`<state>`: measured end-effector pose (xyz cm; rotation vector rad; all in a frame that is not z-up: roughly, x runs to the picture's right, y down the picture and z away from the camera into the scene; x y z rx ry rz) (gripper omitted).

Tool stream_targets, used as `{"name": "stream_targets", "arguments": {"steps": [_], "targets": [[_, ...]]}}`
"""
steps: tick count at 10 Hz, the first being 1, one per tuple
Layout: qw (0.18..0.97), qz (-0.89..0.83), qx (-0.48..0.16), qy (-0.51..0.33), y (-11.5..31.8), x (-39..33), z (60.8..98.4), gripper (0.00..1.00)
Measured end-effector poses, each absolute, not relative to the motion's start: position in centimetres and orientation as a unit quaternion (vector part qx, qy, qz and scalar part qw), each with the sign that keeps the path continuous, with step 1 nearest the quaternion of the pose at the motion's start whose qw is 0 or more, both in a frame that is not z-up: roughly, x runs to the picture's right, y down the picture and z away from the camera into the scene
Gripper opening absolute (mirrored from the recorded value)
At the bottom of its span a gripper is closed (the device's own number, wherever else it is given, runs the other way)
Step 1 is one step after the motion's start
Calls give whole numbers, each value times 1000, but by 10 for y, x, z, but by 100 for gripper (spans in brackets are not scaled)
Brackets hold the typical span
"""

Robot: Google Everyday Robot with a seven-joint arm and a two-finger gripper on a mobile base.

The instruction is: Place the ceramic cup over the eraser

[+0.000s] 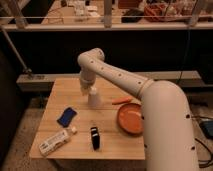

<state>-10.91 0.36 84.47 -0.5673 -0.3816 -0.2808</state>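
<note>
The small white ceramic cup (94, 97) stands on the wooden table (107, 117), near the middle back. My gripper (86, 88) is at the end of the white arm, open, just up and left of the cup and clear of it. A black rectangular object (94, 138), possibly the eraser, lies near the table's front edge, well in front of the cup. A blue flat object (66, 116) lies to the left of the cup.
An orange bowl (132, 119) sits at the right of the table, with an orange carrot-like stick (122, 101) behind it. A white labelled bottle (57, 141) lies at the front left. My arm's large white body covers the table's right side. A railing runs behind.
</note>
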Motion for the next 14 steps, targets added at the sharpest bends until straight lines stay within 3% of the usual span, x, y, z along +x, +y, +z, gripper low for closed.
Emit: {"name": "stream_targets", "arguments": {"steps": [6, 10, 14], "targets": [[915, -219, -267, -210, -44, -63, 825, 80], [825, -436, -285, -217, -27, -47, 826, 80], [780, -544, -206, -230, -11, -45, 817, 80]]}}
